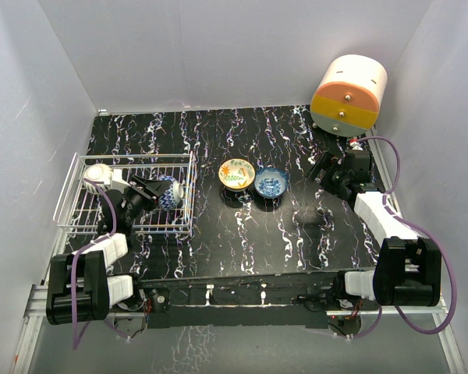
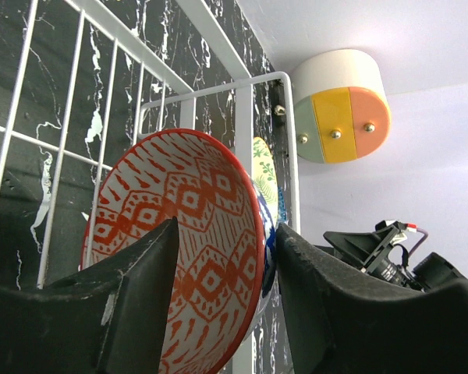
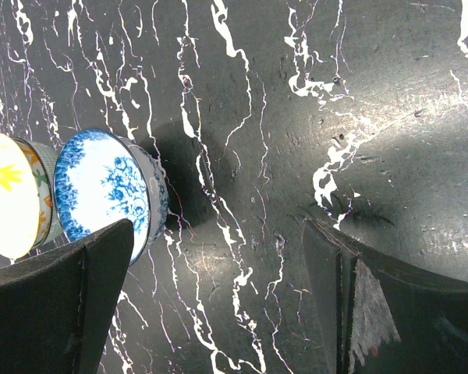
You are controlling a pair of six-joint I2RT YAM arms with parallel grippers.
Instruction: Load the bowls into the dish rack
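Observation:
The white wire dish rack (image 1: 74,209) stands at the left; it also shows in the left wrist view (image 2: 242,101). A ribbed white bowl (image 1: 96,173) sits in its far left corner. My left gripper (image 1: 157,191) is inside the rack, half open around the rim of a red-patterned bowl (image 2: 187,234) on edge near the rack's right wall. A yellow-floral bowl (image 1: 236,173) and a blue bowl (image 1: 271,182) stand side by side on the table right of the rack. My right gripper (image 1: 325,167) is open and empty, right of the blue bowl (image 3: 101,187), apart from it.
A cream-and-orange cylindrical drawer unit (image 1: 349,93) stands at the back right, behind the right arm. The black marbled table (image 1: 242,234) is walled on three sides by white panels. The yellow-floral bowl (image 3: 12,195) shows at the left edge of the right wrist view.

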